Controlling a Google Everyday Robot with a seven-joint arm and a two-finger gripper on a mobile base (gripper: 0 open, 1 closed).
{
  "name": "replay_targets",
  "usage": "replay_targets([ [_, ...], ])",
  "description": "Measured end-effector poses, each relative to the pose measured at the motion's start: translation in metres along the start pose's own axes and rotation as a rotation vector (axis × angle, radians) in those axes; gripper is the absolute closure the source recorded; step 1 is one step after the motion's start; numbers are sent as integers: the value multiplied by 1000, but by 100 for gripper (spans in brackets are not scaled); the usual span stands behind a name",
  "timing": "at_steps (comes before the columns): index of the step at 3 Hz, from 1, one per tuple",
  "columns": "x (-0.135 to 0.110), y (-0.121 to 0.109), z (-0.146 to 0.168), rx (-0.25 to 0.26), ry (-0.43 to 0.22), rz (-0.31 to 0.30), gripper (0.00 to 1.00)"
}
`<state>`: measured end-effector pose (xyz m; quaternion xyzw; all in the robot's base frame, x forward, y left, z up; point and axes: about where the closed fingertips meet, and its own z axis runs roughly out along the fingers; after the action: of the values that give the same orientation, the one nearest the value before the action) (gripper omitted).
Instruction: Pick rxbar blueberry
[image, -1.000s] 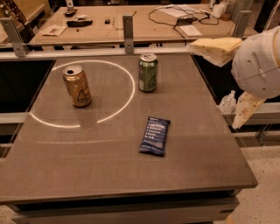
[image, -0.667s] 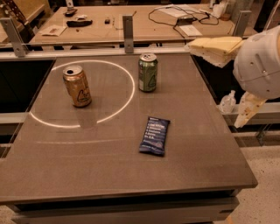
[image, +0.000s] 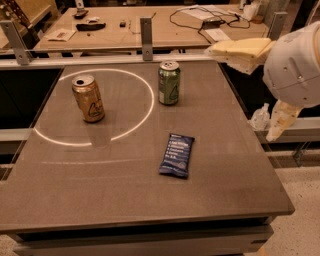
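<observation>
Slightly moved end effector (image: 220, 50) over table (image: 225, 165) edge

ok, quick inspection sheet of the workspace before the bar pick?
Surface: dark table with a pale ring on its far left part.
Job item: rxbar blueberry lies flat, right of centre, nothing touching it.
Clutter: gold can upright inside the ring; green can upright just outside the ring's right side.
Tool: tool hangs beyond the table's right edge, well apart from the bar.
Cables: black cable on the rear bench.
Surroundings: wooden bench behind, small items on it.
</observation>
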<state>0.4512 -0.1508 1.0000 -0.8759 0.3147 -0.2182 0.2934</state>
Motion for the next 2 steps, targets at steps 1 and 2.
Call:
replay_targets([
  [1,-5,-14,11,17,-121,-95,0],
  [2,-23,-32,23,50,-301,-246,0],
])
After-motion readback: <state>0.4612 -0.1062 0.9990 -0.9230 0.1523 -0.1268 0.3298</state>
